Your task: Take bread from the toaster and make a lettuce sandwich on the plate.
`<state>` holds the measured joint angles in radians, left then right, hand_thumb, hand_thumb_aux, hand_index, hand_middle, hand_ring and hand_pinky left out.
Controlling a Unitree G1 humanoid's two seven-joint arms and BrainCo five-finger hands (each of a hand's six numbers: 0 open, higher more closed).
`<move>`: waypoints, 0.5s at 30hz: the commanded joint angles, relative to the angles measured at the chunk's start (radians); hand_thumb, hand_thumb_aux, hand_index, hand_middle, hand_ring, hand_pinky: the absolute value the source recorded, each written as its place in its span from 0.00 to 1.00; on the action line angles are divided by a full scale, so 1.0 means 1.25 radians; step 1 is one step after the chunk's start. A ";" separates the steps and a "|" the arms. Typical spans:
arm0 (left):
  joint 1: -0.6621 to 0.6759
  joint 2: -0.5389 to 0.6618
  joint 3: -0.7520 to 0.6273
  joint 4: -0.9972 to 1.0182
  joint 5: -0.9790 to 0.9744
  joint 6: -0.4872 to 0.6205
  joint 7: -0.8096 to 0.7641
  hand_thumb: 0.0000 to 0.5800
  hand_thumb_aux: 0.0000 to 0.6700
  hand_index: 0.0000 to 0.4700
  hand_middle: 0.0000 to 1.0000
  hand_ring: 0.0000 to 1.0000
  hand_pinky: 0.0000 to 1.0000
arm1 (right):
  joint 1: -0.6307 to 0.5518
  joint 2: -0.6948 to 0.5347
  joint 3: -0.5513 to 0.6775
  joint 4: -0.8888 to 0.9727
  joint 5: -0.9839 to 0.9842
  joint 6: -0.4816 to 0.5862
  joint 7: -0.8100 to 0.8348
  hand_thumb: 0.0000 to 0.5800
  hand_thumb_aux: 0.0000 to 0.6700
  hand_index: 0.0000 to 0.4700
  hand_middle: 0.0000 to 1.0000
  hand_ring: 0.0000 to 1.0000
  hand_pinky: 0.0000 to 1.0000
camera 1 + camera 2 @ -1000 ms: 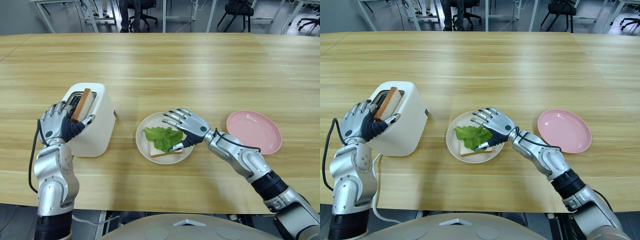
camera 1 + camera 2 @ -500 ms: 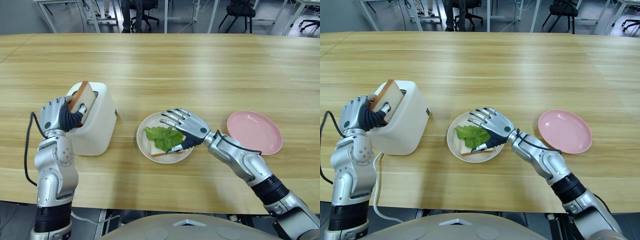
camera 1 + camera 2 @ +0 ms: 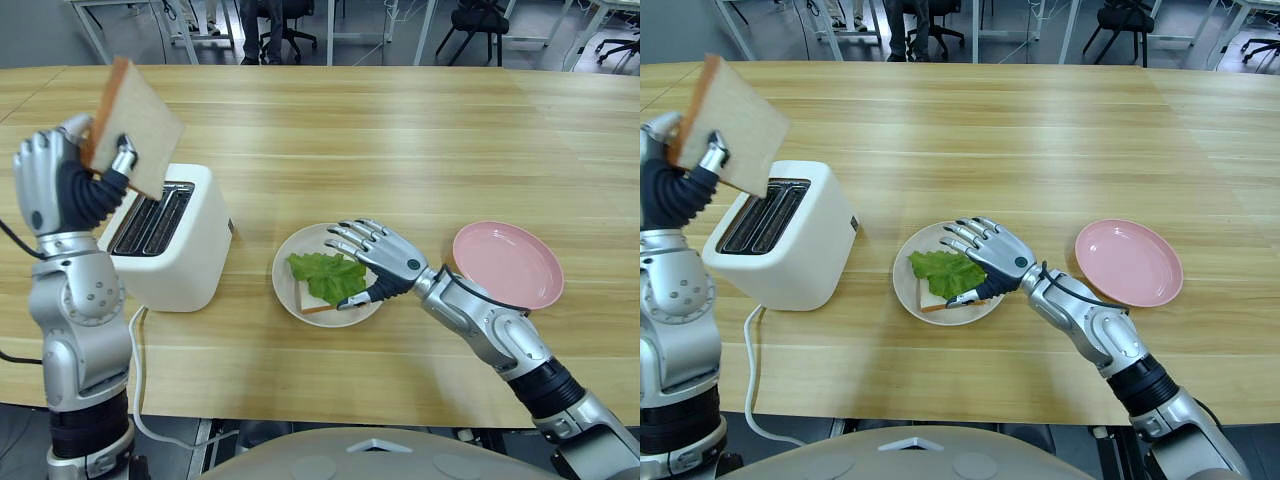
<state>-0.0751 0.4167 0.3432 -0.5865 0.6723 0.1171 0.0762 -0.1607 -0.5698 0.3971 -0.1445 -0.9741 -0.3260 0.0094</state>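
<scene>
- A wide light-wood counter (image 3: 400, 140) is seen from above, with the robot's two arms reaching onto it from the near edge.
- At the left, the left robot hand (image 3: 60, 185) is raised above the counter and closed around a slice of bread (image 3: 140, 125). The slice is gripped by its lower edge and held tilted, with its flat face turned toward the camera.
- The held slice is in the air, above and just left of a white toaster (image 3: 175, 250) and clear of it. The toaster's two dark slots (image 3: 152, 222) are seen from above.
- A white power cord (image 3: 135, 370) runs from the toaster's near side down past the counter's front edge.
- Near the middle, a round cream plate (image 3: 290, 265) lies on the counter. A second slice of bread (image 3: 312, 300) lies flat on it, and a green lettuce leaf (image 3: 328, 275) is spread over that slice.
- The right robot hand (image 3: 385, 260) is held low over the right side of the cream plate. Its fingers are spread wide above the lettuce and nothing is grasped. Its thumb tip is in the air above the edge of the lower slice.
- A pink plate (image 3: 508, 262) lies on the counter to the right, just beyond the right forearm.
</scene>
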 commanded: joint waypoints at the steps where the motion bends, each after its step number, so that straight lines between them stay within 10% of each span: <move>1: -0.055 -0.019 -0.084 -0.058 -0.131 0.001 -0.104 1.00 1.00 0.98 1.00 1.00 1.00 | 0.020 -0.009 -0.071 -0.035 0.043 -0.029 -0.078 0.00 0.00 0.00 0.00 0.00 0.00; 15: -0.110 -0.006 -0.376 0.260 -0.371 -0.052 -0.427 1.00 1.00 0.98 1.00 1.00 1.00 | 0.171 -0.102 -0.281 -0.083 0.139 -0.285 -0.293 0.00 0.00 0.00 0.00 0.00 0.00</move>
<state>-0.2026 0.3985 -0.0843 -0.3373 0.2304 0.0703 -0.4131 0.0371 -0.6874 0.0684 -0.2258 -0.8051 -0.6295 -0.3342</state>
